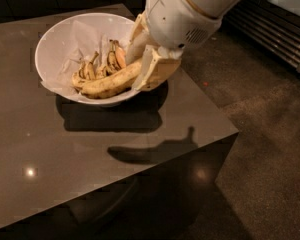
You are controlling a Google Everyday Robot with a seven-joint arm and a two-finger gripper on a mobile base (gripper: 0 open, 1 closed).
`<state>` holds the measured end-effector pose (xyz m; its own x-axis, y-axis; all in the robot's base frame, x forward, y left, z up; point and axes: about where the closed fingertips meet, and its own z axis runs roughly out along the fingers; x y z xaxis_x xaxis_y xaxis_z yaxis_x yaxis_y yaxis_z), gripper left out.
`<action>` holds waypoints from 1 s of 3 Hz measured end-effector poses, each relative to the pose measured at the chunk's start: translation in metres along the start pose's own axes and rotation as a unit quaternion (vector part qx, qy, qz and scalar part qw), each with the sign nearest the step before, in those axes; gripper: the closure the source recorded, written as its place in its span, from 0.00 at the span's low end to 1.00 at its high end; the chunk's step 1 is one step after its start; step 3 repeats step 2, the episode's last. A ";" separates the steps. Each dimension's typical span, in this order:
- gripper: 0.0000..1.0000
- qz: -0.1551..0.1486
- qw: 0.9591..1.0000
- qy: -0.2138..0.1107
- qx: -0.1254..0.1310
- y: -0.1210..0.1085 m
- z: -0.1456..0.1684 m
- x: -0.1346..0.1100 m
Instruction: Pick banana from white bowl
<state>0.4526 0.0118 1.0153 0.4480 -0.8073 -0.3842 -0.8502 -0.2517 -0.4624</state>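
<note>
Nearest is the dark, glossy table [65,159], with two bright glints of light on it. Farther in, a long banana-shaped shadow [150,151] lies on the tabletop, apart from the darker shadow under the bowl.

The white bowl [50,44] stands on the far part of the table, lined with crumpled paper [85,34]. The banana [107,84] is held roughly level and crosses the bowl's near rim in this view. Its left end is over the bowl's near edge and its right end runs into the gripper [137,71]. The gripper sits at the bowl's right side, its two cream fingers [152,66] pinched on the banana's right end, one in front and one behind. The banana sticks out to the left of the gripper, with most of its length free.

Behind it, the shorter bananas [102,64] lie inside the bowl on the paper, their dark tips pointing up.

The white arm [180,14] comes down from the upper right. Beyond the table lie a speckled floor [270,134] and a slatted grille [275,29].
</note>
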 end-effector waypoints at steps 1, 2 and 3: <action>1.00 0.026 1.000 -0.007 -0.010 0.029 -0.005 -0.004; 1.00 0.027 1.000 -0.007 -0.011 0.030 -0.004 -0.004; 1.00 0.027 1.000 -0.007 -0.011 0.030 -0.004 -0.004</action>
